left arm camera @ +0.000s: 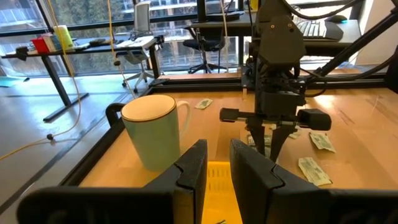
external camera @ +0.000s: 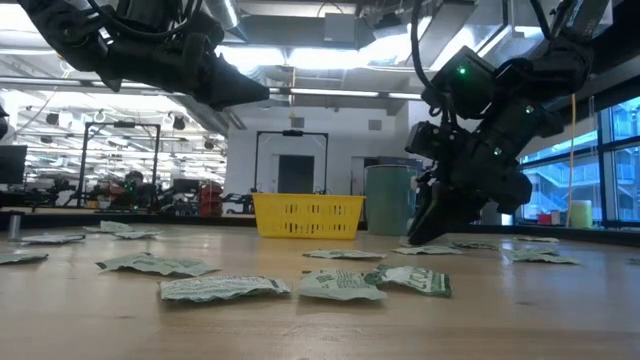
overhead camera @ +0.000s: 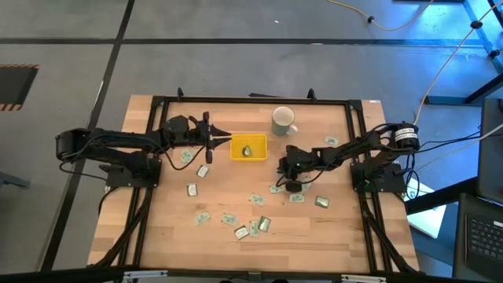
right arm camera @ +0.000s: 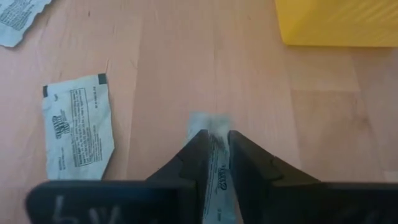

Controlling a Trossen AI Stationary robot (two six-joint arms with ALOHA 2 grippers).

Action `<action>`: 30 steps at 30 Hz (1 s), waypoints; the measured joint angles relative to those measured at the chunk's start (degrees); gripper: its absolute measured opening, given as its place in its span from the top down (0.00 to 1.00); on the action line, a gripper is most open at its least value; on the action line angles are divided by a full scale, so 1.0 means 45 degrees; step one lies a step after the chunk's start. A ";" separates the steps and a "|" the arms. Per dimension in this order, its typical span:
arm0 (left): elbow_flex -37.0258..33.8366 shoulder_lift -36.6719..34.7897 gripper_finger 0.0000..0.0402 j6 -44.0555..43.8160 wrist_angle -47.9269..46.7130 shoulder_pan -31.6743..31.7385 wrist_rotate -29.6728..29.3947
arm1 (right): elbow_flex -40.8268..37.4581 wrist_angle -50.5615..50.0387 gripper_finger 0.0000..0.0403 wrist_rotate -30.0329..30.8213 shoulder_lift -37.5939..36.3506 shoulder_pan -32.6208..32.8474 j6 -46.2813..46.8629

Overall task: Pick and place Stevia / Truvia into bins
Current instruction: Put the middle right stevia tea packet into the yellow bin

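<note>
Your wooden table (overhead camera: 236, 240) strewn with sachets (overhead camera: 228, 218), right gripper (right arm camera: 215, 155) low, closing around one sachet (right arm camera: 216, 163), left gripper (overhead camera: 222, 140) narrowly parted beside the yellow tray (overhead camera: 236, 147).

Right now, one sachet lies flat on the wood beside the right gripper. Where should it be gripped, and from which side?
Take the flat sachet from straight above, fingers across its shorter width near the middle. It lies flat on bare table, so nothing blocks a vertical approach. The right gripper is closing on another sachet and should drop it into the yellow tray first.
</note>
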 joint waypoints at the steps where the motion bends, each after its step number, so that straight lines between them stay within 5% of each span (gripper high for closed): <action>1: 0.0000 0.0000 0.84 -0.0002 -0.0002 0.0000 0.0000 | 0.0000 0.0000 0.86 0.0012 0.0000 -0.0004 -0.0010; 15: 0.0000 0.0000 0.84 -0.0010 -0.0002 0.0000 0.0000 | 0.0529 -0.0235 0.97 0.0247 0.0068 -0.0009 -0.0358; 30: 0.0000 0.0000 0.84 -0.0010 -0.0046 0.0000 0.0000 | 0.5216 -0.5420 0.97 0.0260 0.0039 -0.0256 -0.2248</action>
